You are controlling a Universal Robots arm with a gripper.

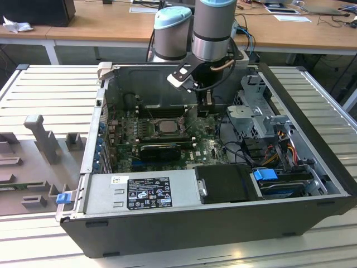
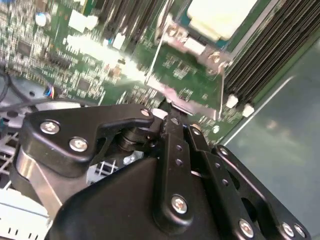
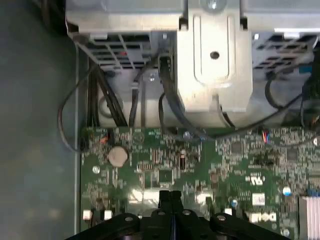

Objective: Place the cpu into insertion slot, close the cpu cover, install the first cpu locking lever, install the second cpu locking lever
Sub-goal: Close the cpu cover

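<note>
One small flat square, the cpu (image 2: pixel 219 16), lies pale and smooth in the insertion slot (image 1: pixel 152 129), a dark socket with a metal rim, a little ahead of my claw (image 2: pixel 172 124). Between the claw's tips and the cpu is the cpu cover (image 2: pixel 190 102), a thin silver frame standing clear of the chip, with green board showing through its large window. The motherboard (image 3: pixel 225 160) under me is glossy green and studded with tiny parts. A round silver coin cell (image 3: pixel 118 156) sits on it just beyond my tips, and long black memory slots (image 2: pixel 272 42) run alongside the socket. Farther past the tips stands a folded grey sheet-metal drive cage (image 3: pixel 212 60) with black cables (image 3: pixel 107 102) hanging before it.

All this lies inside an open black computer case (image 1: pixel 223 234), whose boxy silver power supply (image 1: pixel 111 192) is well apart from my claw. The case rests on a table (image 1: pixel 44 89) of pale metal slats, which also carries grey moulded fixtures (image 1: pixel 39 134). Wooden desks (image 1: pixel 100 30) stand behind my arm.

My claw hangs low over the board, near the socket and toward the exterior view's right of it. I cannot tell whether its tips touch the board. Its two black fingers (image 3: pixel 164 200) are pressed together, with nothing pinched between them that I can see.
</note>
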